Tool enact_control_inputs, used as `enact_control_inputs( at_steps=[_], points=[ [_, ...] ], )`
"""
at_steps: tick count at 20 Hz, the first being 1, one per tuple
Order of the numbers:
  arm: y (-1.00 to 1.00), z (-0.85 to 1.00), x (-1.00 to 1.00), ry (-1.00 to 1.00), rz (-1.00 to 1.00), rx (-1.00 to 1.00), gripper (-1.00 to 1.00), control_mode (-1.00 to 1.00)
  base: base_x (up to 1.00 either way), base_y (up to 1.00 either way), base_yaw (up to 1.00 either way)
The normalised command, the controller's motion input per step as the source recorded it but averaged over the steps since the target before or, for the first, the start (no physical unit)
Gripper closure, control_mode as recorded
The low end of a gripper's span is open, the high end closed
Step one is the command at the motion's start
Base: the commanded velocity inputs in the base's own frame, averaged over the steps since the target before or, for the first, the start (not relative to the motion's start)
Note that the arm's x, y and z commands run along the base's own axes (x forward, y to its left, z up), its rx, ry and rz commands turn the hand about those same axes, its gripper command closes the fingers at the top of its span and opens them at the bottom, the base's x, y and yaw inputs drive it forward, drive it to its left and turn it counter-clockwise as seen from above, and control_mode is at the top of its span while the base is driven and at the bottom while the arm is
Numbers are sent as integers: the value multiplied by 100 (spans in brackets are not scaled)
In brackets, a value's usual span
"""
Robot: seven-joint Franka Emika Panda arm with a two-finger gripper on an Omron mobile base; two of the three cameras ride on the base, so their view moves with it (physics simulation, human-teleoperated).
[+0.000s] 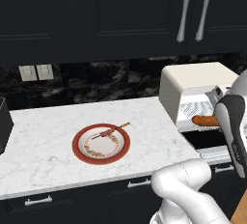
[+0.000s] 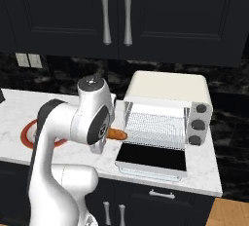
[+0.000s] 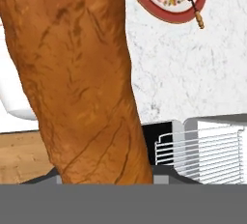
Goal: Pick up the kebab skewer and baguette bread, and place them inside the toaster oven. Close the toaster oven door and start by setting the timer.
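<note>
Dark cabinets and a black stone backsplash sit behind a white marble surface [image 1: 43, 141]. Going left to right: the plate [image 1: 77, 143] with the skewer [image 1: 110, 132] lying across it, one end poking over the rim up and right, then the oven [image 2: 168, 91] at the right end with its door [image 2: 151, 158] dropped flat open and the rack [image 2: 155, 127] showing.

The baguette [image 3: 77, 73] is off the plate and up at the oven's left front corner, the wrist camera pressed right against its crust, so I'd say the fingers are clamped on it, with the grey gripper showing at the bottom of that view. Its orange tip [image 2: 117, 134] pokes right, towards the rack, long axis roughly side to side. The opening lies just right of that tip, so it needs to swing in front of the mouth and slide in along the rack.
</note>
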Motion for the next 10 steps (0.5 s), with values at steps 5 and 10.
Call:
enact_control_inputs(
  at_steps=[5,10],
  points=[
    [-83,10,44,-2,6,8,100,-100,0,0,0],
    [-70,0,40,-1,1,3,100,-100,0,0,0]
  ],
)
